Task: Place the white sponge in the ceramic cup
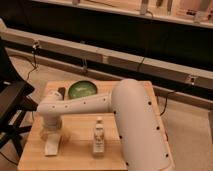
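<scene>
Camera view: a wooden worktop (75,152) is seen from above, with the white arm (130,120) stretched across it from the right edge toward the left edge.
Gripper (50,131): it is pointed down near the front-left corner, directly over the far end of the white sponge (51,146). Contact cannot be confirmed, but it is open.
White sponge: it is laid flat close to the front-left corner.
Ceramic cup (61,92): a small dark vessel near the far edge, just beside the green bowl (81,90), is judged to be the cup.
Bottle (98,137): it is stood upright near the front edge, to the right of the sponge.
Handling: the sponge is expected to be light, soft and compressible, and not fragile. It is best taken across its narrow width near the middle, so that it is squeezed slim enough to be dropped into the cup.
</scene>
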`<control>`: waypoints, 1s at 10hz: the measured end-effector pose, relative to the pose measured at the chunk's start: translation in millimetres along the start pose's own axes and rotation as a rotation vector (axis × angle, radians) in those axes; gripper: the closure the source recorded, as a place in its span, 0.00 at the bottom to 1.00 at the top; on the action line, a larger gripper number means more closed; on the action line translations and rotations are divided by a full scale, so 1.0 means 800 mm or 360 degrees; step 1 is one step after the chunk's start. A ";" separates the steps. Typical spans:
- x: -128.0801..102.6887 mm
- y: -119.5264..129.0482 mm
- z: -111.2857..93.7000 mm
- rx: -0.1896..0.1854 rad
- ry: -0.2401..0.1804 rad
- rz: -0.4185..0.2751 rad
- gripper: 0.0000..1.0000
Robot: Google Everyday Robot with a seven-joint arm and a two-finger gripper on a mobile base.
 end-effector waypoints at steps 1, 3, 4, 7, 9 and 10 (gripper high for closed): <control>0.001 0.001 0.000 0.0001 0.0000 0.0006 0.22; 0.001 0.002 -0.001 0.0001 0.0000 0.0012 0.39; 0.002 0.002 -0.003 0.0001 0.0001 0.0011 0.47; 0.002 0.002 -0.009 0.0000 0.0003 0.0003 0.76; 0.002 0.003 -0.011 -0.0001 0.0003 0.0005 0.96; 0.002 0.003 -0.010 -0.0002 0.0005 0.0003 1.00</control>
